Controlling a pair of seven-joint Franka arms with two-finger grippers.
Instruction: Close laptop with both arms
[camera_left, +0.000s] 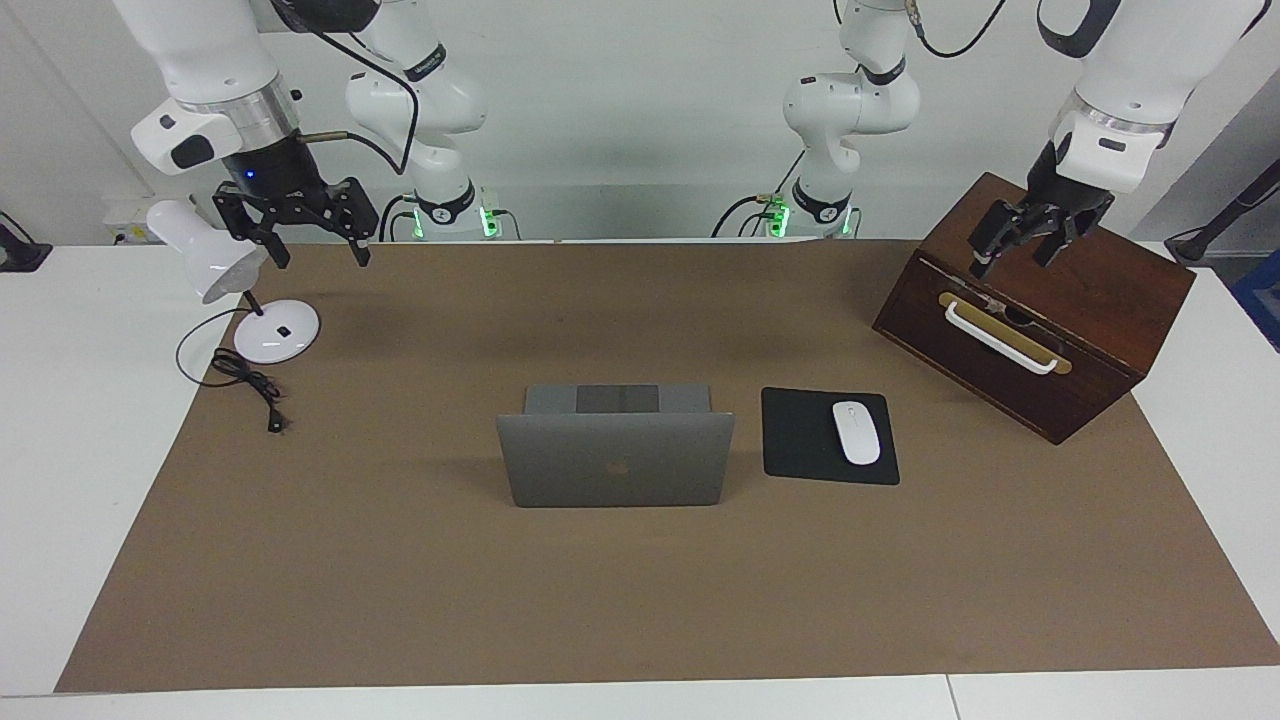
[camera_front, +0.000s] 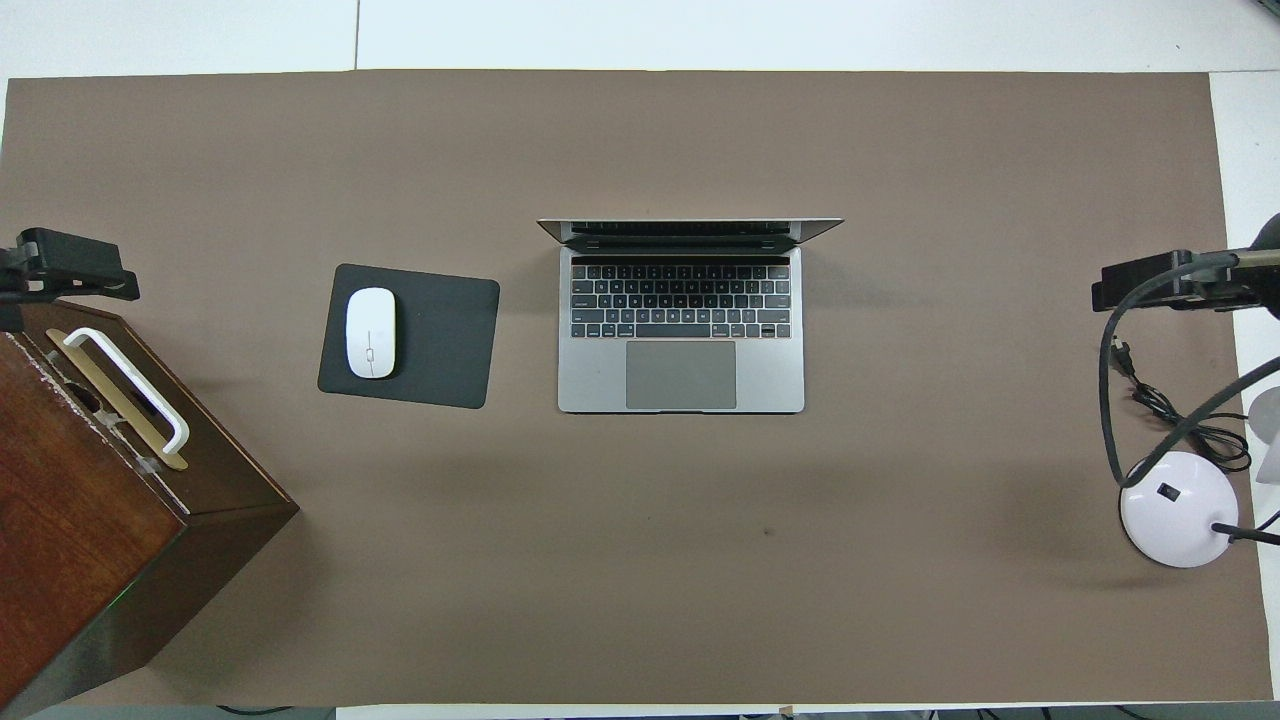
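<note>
The silver-grey laptop (camera_left: 615, 465) stands open in the middle of the brown mat, its lid about upright with the logo side turned away from the robots. Its keyboard and trackpad (camera_front: 680, 375) show in the overhead view. My right gripper (camera_left: 320, 258) hangs open in the air beside the desk lamp, at the right arm's end of the table. Over the wooden box, at the left arm's end, my left gripper (camera_left: 1010, 262) is open too. Both grippers are empty and well apart from the laptop. In the overhead view only the tips of the left gripper (camera_front: 70, 265) and the right gripper (camera_front: 1150, 280) show.
A black mouse pad (camera_left: 800, 440) with a white mouse (camera_left: 856, 432) lies beside the laptop toward the left arm's end. The dark wooden box (camera_left: 1100, 300) has a white handle. A white desk lamp (camera_left: 275, 330) with a coiled cable stands at the right arm's end.
</note>
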